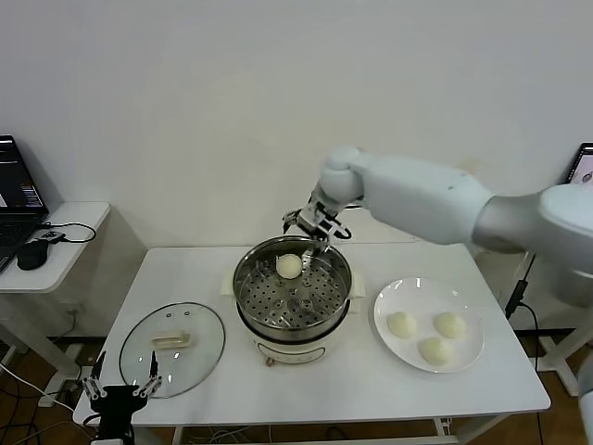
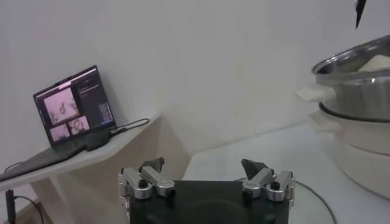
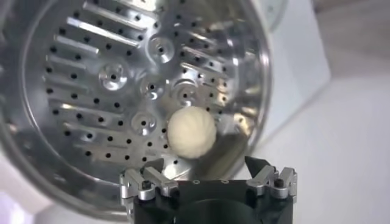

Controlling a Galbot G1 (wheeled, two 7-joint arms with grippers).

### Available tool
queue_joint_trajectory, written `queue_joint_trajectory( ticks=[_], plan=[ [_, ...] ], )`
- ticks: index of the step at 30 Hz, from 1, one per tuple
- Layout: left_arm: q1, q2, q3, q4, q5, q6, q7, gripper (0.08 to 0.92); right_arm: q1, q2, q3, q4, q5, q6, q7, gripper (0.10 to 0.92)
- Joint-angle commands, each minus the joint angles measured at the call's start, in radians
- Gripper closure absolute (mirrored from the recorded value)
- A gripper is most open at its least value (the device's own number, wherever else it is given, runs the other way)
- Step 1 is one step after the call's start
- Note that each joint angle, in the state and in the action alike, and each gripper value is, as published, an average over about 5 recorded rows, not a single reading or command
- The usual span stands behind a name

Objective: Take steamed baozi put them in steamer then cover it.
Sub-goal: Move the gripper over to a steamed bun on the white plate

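While the right arm reaches in from the robot's right, stretched across the table with its wrist bent down, the right gripper (image 1: pixel 315 225) hangs over the far rim of the steamer (image 1: pixel 252 278) with its jaws spread wide and nothing between them. Just under and in front of it, one bun (image 1: pixel 290 266) lies on the holed tray near the far wall, apart from both fingertips.

From the right wrist, the gripper (image 3: pixel 208 170) looks straight down into the pot (image 3: pixel 73 67): the bun (image 3: pixel 191 133) sits toward the edge of the tray, close to the wall, and the rest of the tray is bare metal. That detail is harder to read from the head.

Three more buns (image 1: pixel 402 324) lie on the white plate (image 1: pixel 468 353) to the right of the steamer, so four in all: one in the pot, three on the plate.

One glass lid (image 1: pixel 206 329) lies flat on the table (image 1: pixel 371 389) to the left of the steamer, handle up. The left gripper (image 1: pixel 120 384) is held well up at the near left edge, beside the lid, jaws wide and empty. Its wrist view alone shows the gripper (image 2: pixel 203 168) level with the steamer's side (image 2: pixel 356 91) and a laptop (image 2: pixel 73 106) on a side desk.
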Motion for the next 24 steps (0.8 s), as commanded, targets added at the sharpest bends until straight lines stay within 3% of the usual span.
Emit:
queue_joint_trajectory(
  ticks=[1,6,11,24],
  plan=[
    [-0.001,0.008,-0.006,-0.009,-0.018,-0.001,0.025,0.177,0.051,-0.373,0.025,0.314,0.129,-0.377,-0.042,0.203],
    [-0.002,0.022,-0.013,-0.013,-0.03,-0.016,0.046,0.177,-0.035,-0.556,0.043,0.347,-0.002,-0.356,-0.059,0.203],
    [-0.002,0.036,-0.014,0.004,-0.024,-0.047,0.062,0.177,-0.232,-0.642,0.158,0.338,-0.082,-0.329,-0.074,0.202],
    [-0.002,0.032,-0.025,0.019,-0.017,-0.038,0.068,0.177,-0.647,-0.56,0.432,0.165,-0.261,-0.253,-0.092,0.203]
  ],
)
